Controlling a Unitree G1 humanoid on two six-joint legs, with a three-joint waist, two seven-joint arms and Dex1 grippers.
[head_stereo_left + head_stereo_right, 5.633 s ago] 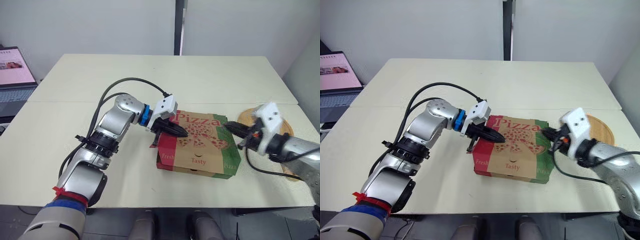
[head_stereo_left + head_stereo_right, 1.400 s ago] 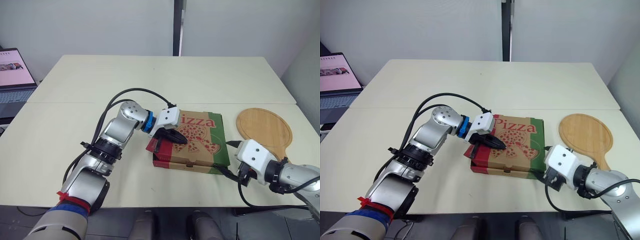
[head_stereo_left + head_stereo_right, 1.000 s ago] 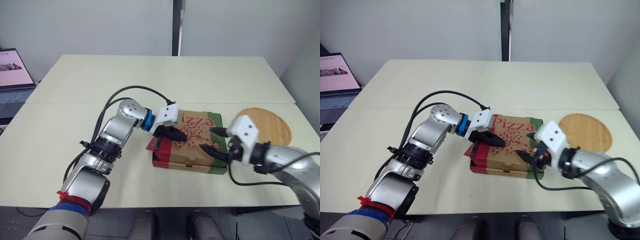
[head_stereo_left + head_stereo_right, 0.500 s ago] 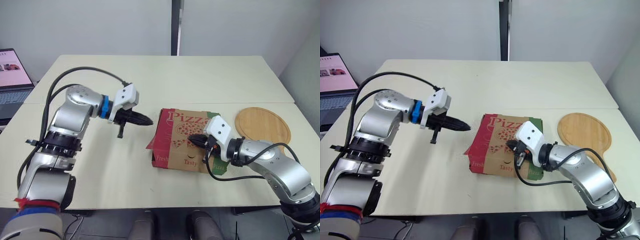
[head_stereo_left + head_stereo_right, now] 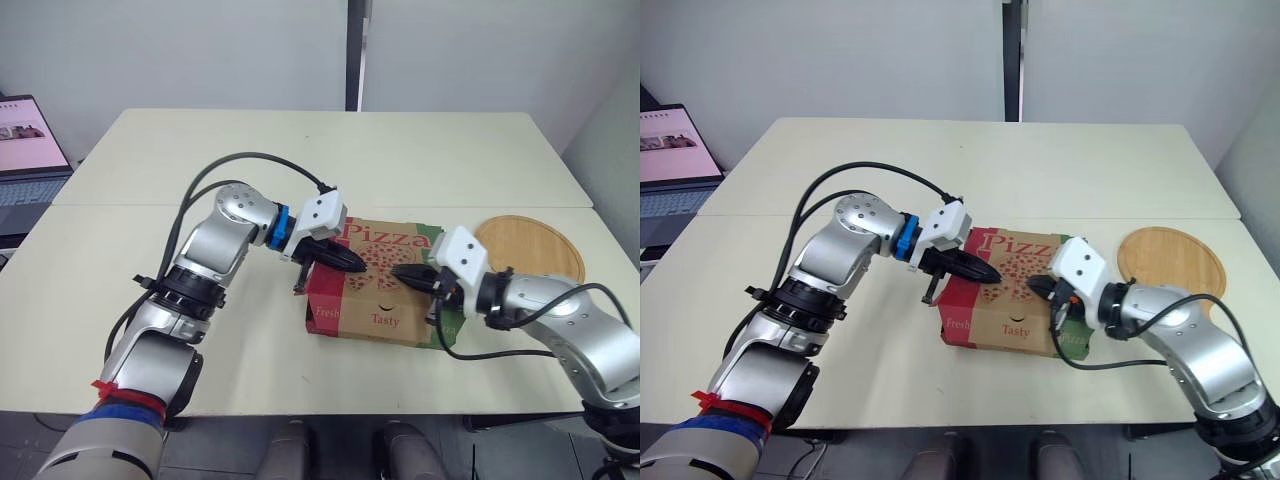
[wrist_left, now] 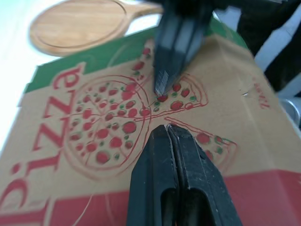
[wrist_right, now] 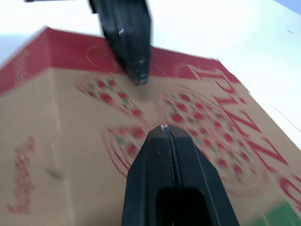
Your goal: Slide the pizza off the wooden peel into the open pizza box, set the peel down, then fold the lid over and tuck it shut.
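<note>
A: What's the writing saying? Left to right, quick.

B: The laptop [image 5: 25, 150] at the far left is showing a pinkish page. Its text is coming out too small to read, and the frame edge is cutting it off. Your left gripper [image 5: 356, 265] is reaching over the left part of the pizza box [image 5: 372, 318], fingers pressed together and gripping nothing. I cannot tell if it's touching. The lid [image 5: 380, 262] is lying closed, showing "Pizza" in red above a printed pizza drawing. The front panel is reading "Fresh" on the red corner and "Tasty" in the middle.

A: And the right side?

B: Your right gripper [image 5: 402, 271] is coming in over the lid from the right, fingers pinched flat with nothing between them. Its tips are facing the left one's, near but apart. Your right arm is partly covering the box's green end, but the print there is still reading "Pizza". The closed lid is hiding the inside. The wooden peel [image 5: 530, 250] is lying flat on the table [image 5: 300, 160] just right of the box, with your arm hiding its near edge.
</note>
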